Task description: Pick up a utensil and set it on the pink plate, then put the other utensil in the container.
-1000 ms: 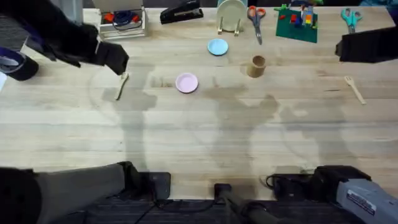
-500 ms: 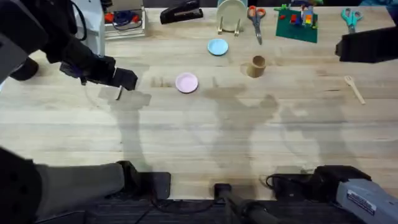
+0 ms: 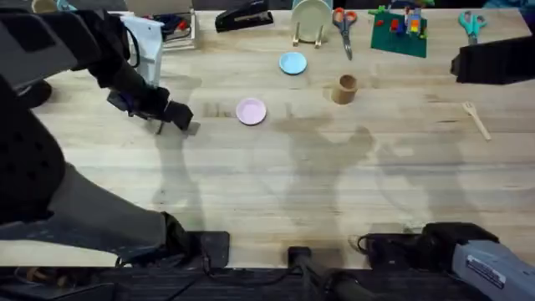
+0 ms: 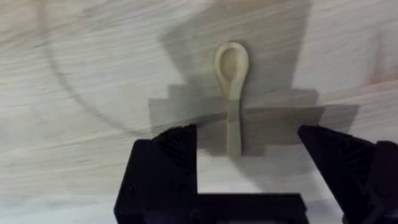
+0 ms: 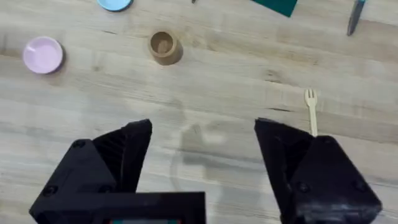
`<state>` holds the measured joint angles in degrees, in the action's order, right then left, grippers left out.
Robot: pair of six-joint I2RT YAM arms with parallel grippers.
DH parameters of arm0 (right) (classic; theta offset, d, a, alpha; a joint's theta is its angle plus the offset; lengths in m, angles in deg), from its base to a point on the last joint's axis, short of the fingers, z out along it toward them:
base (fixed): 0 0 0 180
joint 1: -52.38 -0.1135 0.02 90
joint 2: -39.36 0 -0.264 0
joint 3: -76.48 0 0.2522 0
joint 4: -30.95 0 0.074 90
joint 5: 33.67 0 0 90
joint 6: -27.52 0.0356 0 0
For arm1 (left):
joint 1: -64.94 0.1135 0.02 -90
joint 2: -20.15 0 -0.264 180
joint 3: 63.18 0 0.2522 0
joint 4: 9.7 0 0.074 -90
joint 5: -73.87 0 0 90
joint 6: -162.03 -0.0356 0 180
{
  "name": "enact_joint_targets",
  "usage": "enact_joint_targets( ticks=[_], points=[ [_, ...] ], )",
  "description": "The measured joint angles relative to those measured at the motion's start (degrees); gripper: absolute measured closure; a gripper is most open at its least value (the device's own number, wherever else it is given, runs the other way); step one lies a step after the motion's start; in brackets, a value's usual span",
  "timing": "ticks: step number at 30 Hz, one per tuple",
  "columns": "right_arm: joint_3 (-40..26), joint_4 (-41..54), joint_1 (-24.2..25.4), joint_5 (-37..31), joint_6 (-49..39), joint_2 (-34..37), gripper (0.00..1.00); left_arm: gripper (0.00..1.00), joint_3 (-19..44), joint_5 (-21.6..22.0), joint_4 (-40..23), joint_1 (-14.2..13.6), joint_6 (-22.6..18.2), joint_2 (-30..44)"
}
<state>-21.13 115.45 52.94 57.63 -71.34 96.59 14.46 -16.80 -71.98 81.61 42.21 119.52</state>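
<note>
1. Hovering my left jaws (image 4: 245, 155) wide open and empty astride the thin handle of the small pale wooden spoon (image 4: 231, 93), which lies flat on the wooden table (image 3: 276, 184), I risk closing too high and skating off.
2. A skewed pinch could flick it away from the small round pink plate (image 3: 251, 111).
3. My right jaws (image 5: 202, 149) gape empty, well apart from the small wooden fork (image 5: 310, 109) and the tan cylindrical cup (image 5: 163, 47).

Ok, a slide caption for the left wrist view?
Open left gripper poised over the wooden spoon, handle between its fingers.
</note>
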Motion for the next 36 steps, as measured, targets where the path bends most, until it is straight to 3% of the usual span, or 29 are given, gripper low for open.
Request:
enact_joint_targets(
  ticks=[14, 22, 36],
  points=[
    [0.0, 0.0, 0.0, 0.0, 0.0, 0.0, 0.006, 0.008, 0.8, -3.2, 2.3, 1.3, 0.3, 1.6],
    [0.0, 0.0, 0.0, 0.0, 0.0, 0.0, 0.007, 0.007, 1.9, -9.2, 13.6, 1.9, 1.8, 4.4],
    [0.0, 0.0, 0.0, 0.0, 0.0, 0.0, 0.006, 0.007, 4.4, -9.0, 8.6, 2.0, 1.9, 6.0]
  ],
)
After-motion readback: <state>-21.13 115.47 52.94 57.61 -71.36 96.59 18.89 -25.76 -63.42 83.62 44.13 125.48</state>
